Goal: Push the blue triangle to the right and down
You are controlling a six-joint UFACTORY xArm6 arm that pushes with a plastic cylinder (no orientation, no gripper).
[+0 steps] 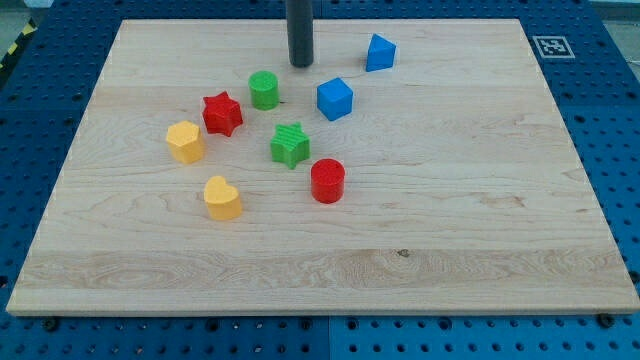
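The blue triangle (pixel 379 52) lies near the view's top, right of centre, on the wooden board (pixel 480 200). My tip (pixel 300 64) comes down from the view's top edge and rests on the board to the left of the blue triangle, a clear gap apart. The blue cube (pixel 335 99) sits below and right of the tip. The green cylinder (pixel 264 90) sits below and left of the tip.
A red star (pixel 222 113), a green star (pixel 290 145), a yellow hexagon-like block (pixel 185 141) and a yellow heart (pixel 222 198) lie left of centre, and a red cylinder about at the centre. A marker tag (pixel 551 46) sits off the board's top right corner.
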